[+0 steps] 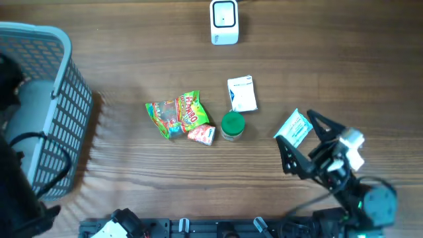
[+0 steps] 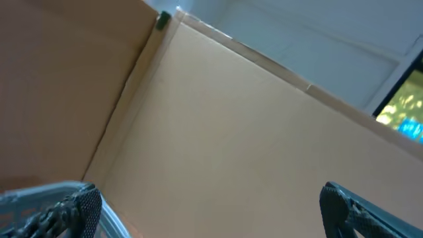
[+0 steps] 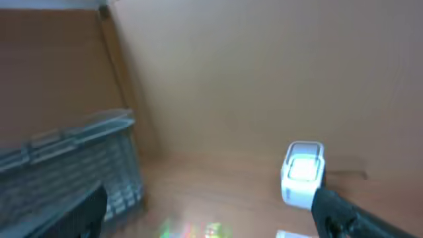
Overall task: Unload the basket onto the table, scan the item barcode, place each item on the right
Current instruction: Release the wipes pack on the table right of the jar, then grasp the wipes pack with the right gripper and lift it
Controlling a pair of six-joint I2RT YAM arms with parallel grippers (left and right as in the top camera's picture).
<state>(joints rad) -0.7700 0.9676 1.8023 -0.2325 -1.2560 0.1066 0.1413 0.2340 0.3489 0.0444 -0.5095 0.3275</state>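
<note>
Overhead: right tool (image 1: 299, 142) wide open, empty, poised at teal-and-white flat packet (image 1: 293, 128), right of frame. Grip narrow sides; leave barcode face clear for white box scanner (image 1: 224, 22), upper centre. Left tool (image 2: 208, 198) gapes, empty.

Cut edges, blur, unreadable print
The basket (image 1: 73, 112) runs off the overhead view's left edge. Print on the candy bag (image 1: 175, 114) and white box (image 1: 242, 94) is too small to read. The right wrist view blurs the scanner (image 3: 303, 173).

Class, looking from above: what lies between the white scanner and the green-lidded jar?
A white box with blue print lies between scanner and jar, nearer the jar, in the overhead view.
</note>
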